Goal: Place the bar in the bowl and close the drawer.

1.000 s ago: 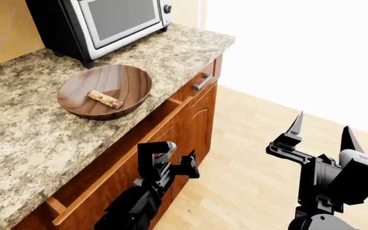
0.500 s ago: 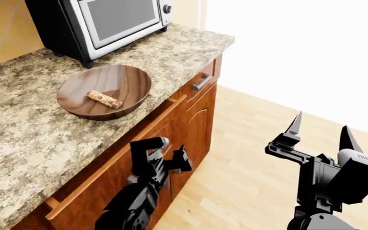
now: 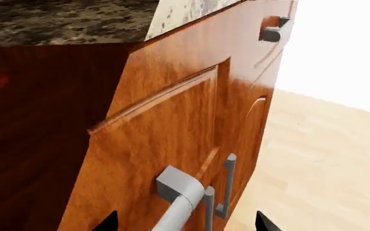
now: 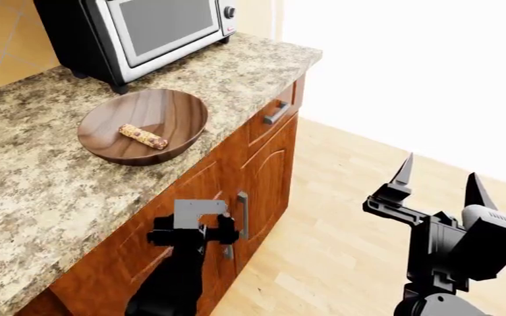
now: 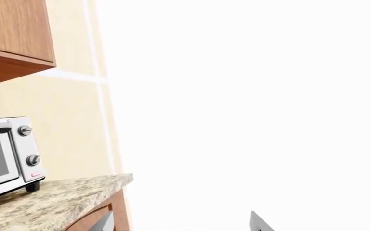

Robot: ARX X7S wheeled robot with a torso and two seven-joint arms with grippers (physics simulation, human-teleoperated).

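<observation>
The dark wooden bowl (image 4: 176, 112) sits on the granite counter, and the tan speckled bar (image 4: 144, 136) lies inside it. The drawer (image 4: 222, 153) below the counter edge is pushed in, its front flush with the cabinet. My left gripper (image 4: 193, 236) is open and held against the drawer front. In the left wrist view the left gripper (image 3: 183, 222) straddles the silver handle (image 3: 179, 204) without clamping it. My right gripper (image 4: 437, 181) hangs open over the floor, away from the cabinet, with nothing in it. The right wrist view catches only the right gripper's (image 5: 181, 224) fingertips.
A toaster oven (image 4: 147, 26) stands at the back of the counter (image 4: 24, 191). A narrower drawer's handle (image 4: 277, 113) and a cabinet door's vertical handle (image 4: 242, 214) stick out from the cabinet front. Light wooden floor (image 4: 341, 217) lies to the right.
The drawer has slid from partly open to shut, with my left gripper moving in toward the cabinet at its handle. The right arm has barely moved.
</observation>
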